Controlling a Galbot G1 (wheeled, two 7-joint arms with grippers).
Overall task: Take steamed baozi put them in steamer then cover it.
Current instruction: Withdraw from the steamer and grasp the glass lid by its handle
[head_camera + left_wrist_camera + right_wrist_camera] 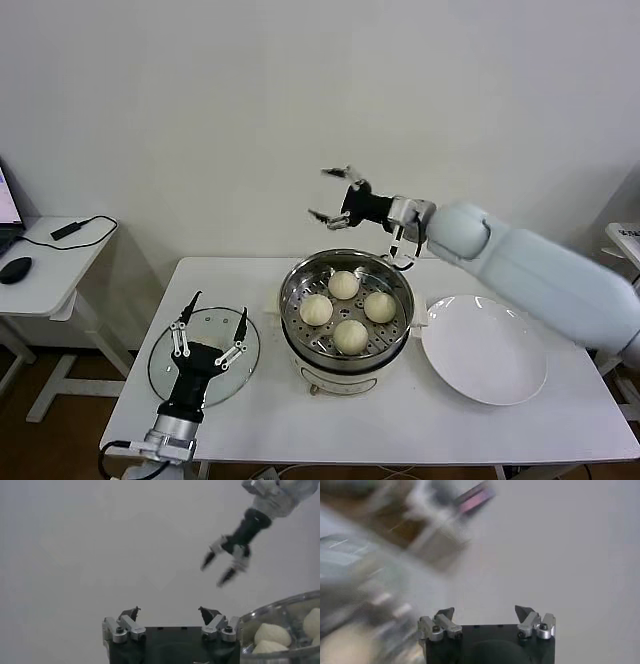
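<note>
A: Where are the buns?

B: All four buns (348, 309) sit in the steamer (345, 312), on the perforated metal tray. Smooth, round, cream-white, each far smaller than the pot. One at the back, one left, one right, one at the front, close together around the tray's middle. No lid on the pot.

A: Steamer itself?

B: Round, shiny stainless steel on a white base, mid counter (420, 420). White counter, matte. In the left wrist view the polished rim (280, 611) shows with buns behind it.

A: Lid?

B: Round glass lid (204, 355), flat on the counter, left of the steamer and apart from it.

A: Left end effector?

B: Left end effector (213, 326) is over the glass lid, fingers spread wide, nothing between them. Black body, silver linkages, dark tips. The tips are well clear of the glass.

A: Right one?

B: Right end effector (334, 194) is up in the air behind and above the steamer's back rim, against the wall. Fingers wide apart, empty. Also seen from the left wrist view (224, 568), well clear of the pot.

A: Anything else on the counter?

B: Flat white round plate (484, 349), glossy, bare, just right of the steamer.
</note>
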